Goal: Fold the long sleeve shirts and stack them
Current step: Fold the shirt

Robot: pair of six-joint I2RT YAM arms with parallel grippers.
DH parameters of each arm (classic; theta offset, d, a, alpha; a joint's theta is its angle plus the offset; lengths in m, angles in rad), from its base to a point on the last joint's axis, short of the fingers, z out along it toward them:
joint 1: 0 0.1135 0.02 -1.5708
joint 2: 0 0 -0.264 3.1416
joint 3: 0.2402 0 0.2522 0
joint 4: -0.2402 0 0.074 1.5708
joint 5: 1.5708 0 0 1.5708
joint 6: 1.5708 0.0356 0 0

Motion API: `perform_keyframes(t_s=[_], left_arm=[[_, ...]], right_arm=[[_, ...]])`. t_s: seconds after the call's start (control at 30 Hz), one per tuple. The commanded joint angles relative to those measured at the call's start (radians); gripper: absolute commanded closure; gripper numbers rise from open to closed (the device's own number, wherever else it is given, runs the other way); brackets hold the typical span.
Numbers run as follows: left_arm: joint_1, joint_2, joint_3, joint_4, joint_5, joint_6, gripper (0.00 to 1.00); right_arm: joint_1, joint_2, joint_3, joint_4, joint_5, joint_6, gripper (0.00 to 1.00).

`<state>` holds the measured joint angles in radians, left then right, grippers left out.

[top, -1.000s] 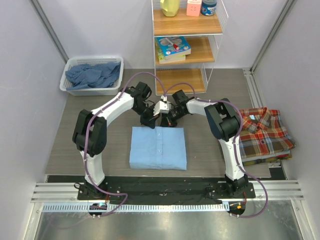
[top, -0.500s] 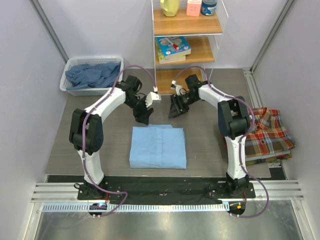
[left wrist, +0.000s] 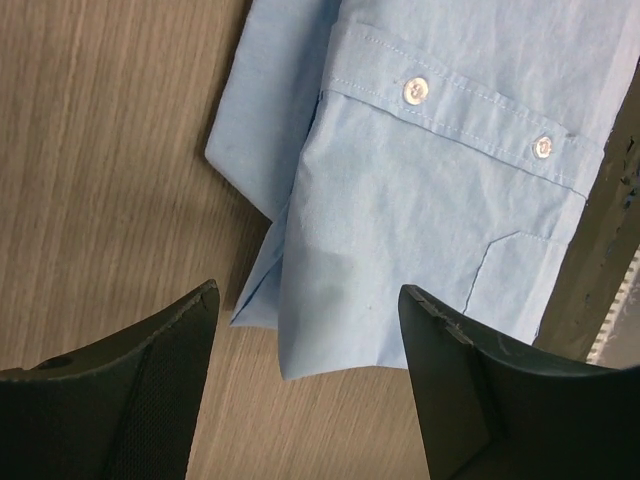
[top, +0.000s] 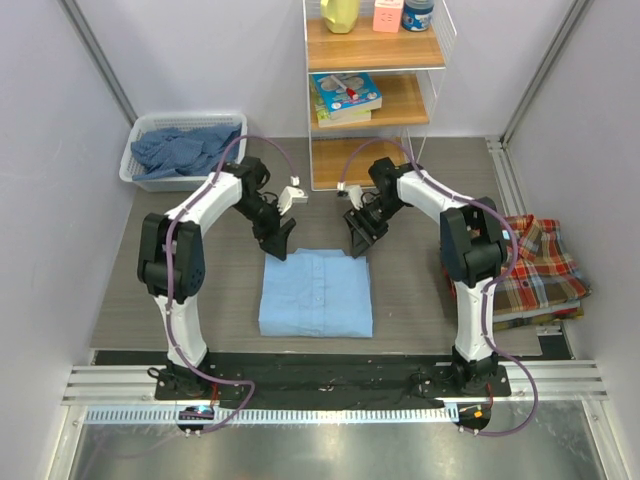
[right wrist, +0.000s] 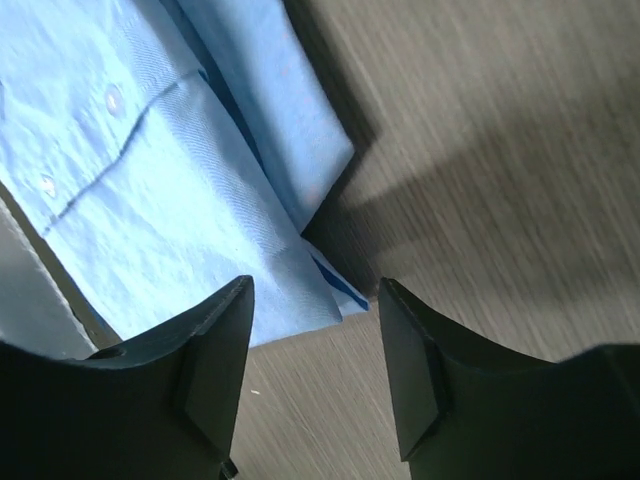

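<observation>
**Both arms have let go and moved apart to the far corners of the blue shirt.**

A moment ago the two grippers were close together at the middle of the far edge of the light blue shirt [top: 316, 295]. Now the left gripper [top: 277, 243] is at the far left corner and the right gripper [top: 358, 238] is at the far right corner. Both are wide open and hold nothing. The wrist views show only cloth and wood between the fingers. The shirt lies flat in a neat folded block in the middle of the table [top: 420, 290], near the arm bases. It looks folded, so the next job is likely to grab both corners and carry it to the plaid shirt pile [top: 530, 265] on the right. More dark blue shirts [top: 185, 150] wait in the basket [top: 180, 183] at the far left.
</observation>
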<state>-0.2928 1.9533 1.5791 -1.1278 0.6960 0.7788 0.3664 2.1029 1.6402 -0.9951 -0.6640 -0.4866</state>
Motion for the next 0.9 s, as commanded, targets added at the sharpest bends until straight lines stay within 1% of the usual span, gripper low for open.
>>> perform_keyframes(t_s=[0.0,0.13,0.17,0.23,0.27,0.3,0.33,0.37,0.4,0.43,0.47,0.57,0.7,0.87], left_arm=[[0.001,0.033,-0.004,-0.020,-0.009,-0.032,0.27],[0.006,0.062,-0.004,-0.033,-0.010,-0.029,0.29],[0.006,0.064,-0.004,-0.036,-0.004,-0.027,0.30],[0.007,0.065,-0.004,-0.043,0.002,-0.024,0.34],[0.010,0.065,-0.002,-0.046,0.007,-0.023,0.37],[0.011,0.064,0.001,-0.050,0.011,-0.021,0.43],[0.012,0.065,0.004,-0.061,0.022,-0.016,0.48],[0.015,0.065,0.013,-0.069,0.025,-0.015,0.53],[0.018,0.065,0.019,-0.079,0.030,-0.012,0.64],[0.020,0.065,0.025,-0.101,0.046,0.000,0.70],[0.021,0.065,0.039,-0.112,0.049,0.002,0.82],[0.024,0.059,0.053,-0.125,0.069,-0.001,0.99],[0.033,0.058,0.052,-0.069,0.059,-0.044,1.00],[0.046,0.140,0.079,0.017,-0.051,-0.101,1.00]], right_arm=[[0.014,-0.021,-0.025,-0.019,0.055,-0.075,0.39],[0.016,-0.026,-0.034,-0.030,0.052,-0.093,0.39],[0.016,-0.032,-0.036,-0.034,0.050,-0.096,0.42],[0.017,-0.037,-0.033,-0.056,0.040,-0.107,0.47],[0.016,-0.041,-0.028,-0.062,0.038,-0.115,0.53],[0.016,-0.044,-0.026,-0.065,0.038,-0.116,0.69],[0.016,-0.049,-0.022,-0.069,0.038,-0.119,0.79],[0.016,-0.055,-0.019,-0.071,0.041,-0.116,0.83],[0.016,-0.067,-0.016,-0.073,0.043,-0.112,0.91],[0.014,-0.075,-0.008,-0.076,0.047,-0.107,0.94],[0.016,-0.083,-0.005,-0.076,0.049,-0.095,0.97],[0.011,-0.127,0.004,-0.080,0.061,-0.083,0.99],[0.002,-0.162,0.004,-0.079,0.099,-0.078,0.99],[-0.011,-0.106,0.003,-0.025,0.164,-0.052,0.99]])
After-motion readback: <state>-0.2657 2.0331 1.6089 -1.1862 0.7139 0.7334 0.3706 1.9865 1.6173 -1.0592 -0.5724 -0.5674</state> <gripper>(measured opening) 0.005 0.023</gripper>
